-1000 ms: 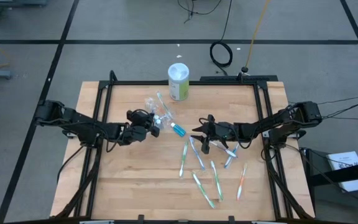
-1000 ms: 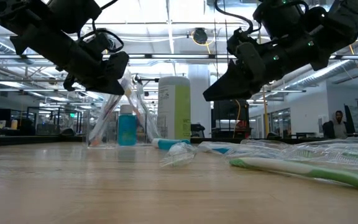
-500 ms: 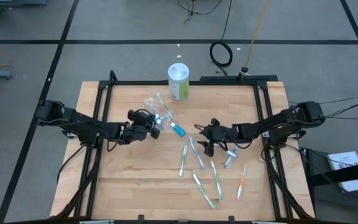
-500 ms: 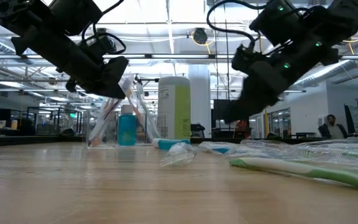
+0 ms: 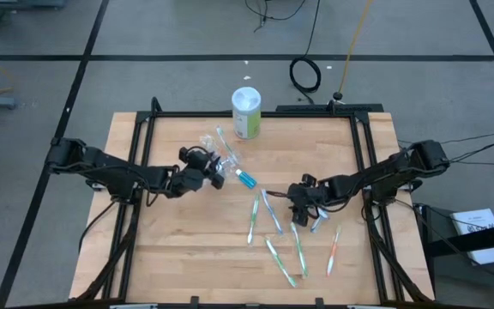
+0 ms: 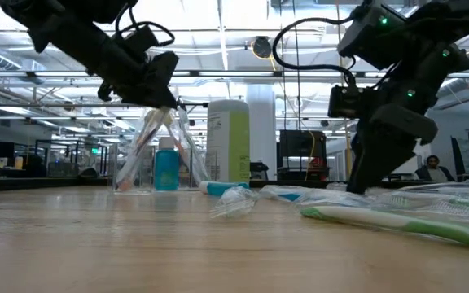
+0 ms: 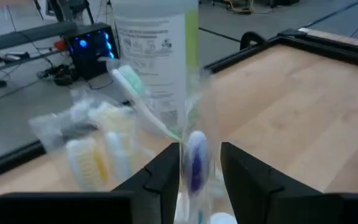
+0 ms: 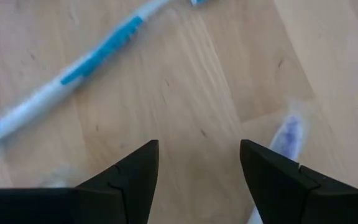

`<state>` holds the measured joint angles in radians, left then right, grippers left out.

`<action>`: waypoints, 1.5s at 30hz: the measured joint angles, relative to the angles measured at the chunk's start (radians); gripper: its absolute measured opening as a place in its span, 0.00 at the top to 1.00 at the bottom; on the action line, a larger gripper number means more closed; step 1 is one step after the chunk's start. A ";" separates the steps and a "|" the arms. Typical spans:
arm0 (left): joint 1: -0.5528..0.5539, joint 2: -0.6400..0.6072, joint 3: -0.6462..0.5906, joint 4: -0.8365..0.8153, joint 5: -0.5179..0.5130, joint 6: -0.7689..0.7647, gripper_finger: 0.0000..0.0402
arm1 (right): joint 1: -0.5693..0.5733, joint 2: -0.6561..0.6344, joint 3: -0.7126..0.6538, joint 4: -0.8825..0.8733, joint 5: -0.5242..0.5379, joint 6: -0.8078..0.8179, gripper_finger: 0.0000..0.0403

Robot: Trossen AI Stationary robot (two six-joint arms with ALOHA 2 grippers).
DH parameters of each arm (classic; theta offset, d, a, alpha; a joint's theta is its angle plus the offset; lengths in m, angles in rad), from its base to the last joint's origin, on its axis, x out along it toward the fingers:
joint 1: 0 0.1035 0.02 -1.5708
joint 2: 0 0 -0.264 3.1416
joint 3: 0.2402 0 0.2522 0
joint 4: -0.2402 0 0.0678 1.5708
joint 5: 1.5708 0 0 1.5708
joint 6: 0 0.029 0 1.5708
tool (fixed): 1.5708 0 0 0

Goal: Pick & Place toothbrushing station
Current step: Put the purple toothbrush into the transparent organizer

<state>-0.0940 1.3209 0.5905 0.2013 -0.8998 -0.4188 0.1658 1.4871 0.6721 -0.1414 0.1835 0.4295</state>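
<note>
As the left hand [image 5: 210,169] parts its fingers around a toothbrush [image 7: 195,163] over the clear container [image 6: 155,155], the empty, half-open right hand [image 5: 299,199] risks scattering loose brushes [image 5: 274,216].

In the left wrist view the tall white-and-green cylindrical bottle [image 7: 157,59] is cut off at the picture's top, and a blurred purple-headed toothbrush [image 7: 196,167] between the dark fingers [image 7: 165,177] runs off the bottom. In the right wrist view a blue-and-white toothbrush [image 8: 67,74] is smeared, its ends cropped.
</note>
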 joint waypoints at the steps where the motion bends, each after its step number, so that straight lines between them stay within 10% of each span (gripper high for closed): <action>1: 0.000 -0.010 0.006 -0.007 -0.003 0.009 0.69 | 0.000 -0.007 0.000 0.001 0.000 -0.008 0.46; 19: -0.044 -0.065 0.051 0.087 0.005 0.152 0.69 | 0.006 -0.138 -0.034 -0.229 0.134 0.133 0.47; 29: -0.040 -0.065 0.051 0.111 0.030 0.208 0.69 | 0.006 -0.055 -0.158 0.024 0.151 0.189 0.49; 45: -0.046 -0.065 0.051 0.110 0.142 0.233 0.69 | 0.003 -0.030 -0.172 0.285 0.186 0.094 0.97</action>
<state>-0.1399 1.2560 0.6411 0.3115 -0.7578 -0.1856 0.1685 1.4574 0.4999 0.1438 0.3691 0.5232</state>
